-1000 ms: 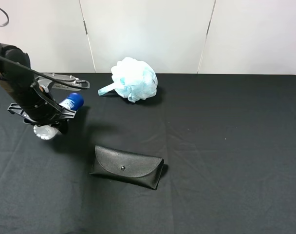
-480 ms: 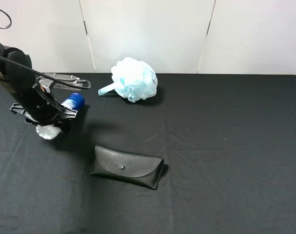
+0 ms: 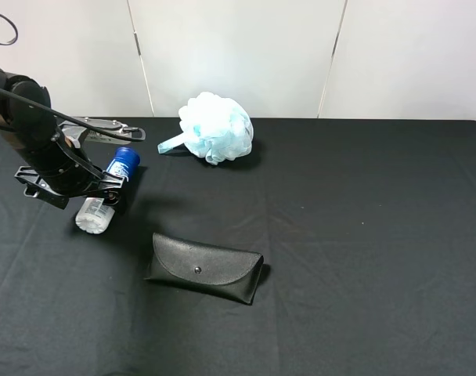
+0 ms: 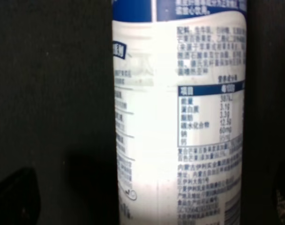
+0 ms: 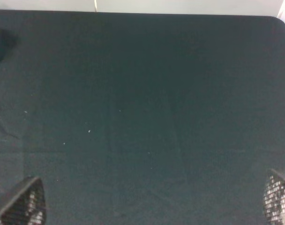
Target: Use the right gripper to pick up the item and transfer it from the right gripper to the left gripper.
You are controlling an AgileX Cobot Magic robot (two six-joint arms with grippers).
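The black table [image 3: 363, 258] spreads under me, with white panels [image 3: 238, 55] behind its far edge. On it, the pale blue pouf [image 3: 216, 128] sits near the back, and the flat black case [image 3: 205, 268] lies closer to the front, well apart from the pouf. My left gripper [image 3: 97, 190] hangs at the left side of the table, and the bottle [image 3: 106, 192] is there with it, tilted, blue cap [image 3: 125, 160] toward the back and white base toward the front. My left wrist camera is filled by the bottle's [image 4: 180, 117] white printed label, with my 2 dark fingertips only at the frame corners, so I am not gripping it. My right gripper [image 5: 152, 206] is spread wide over bare cloth, holding nothing, both mesh pads [image 5: 25, 206] well apart.
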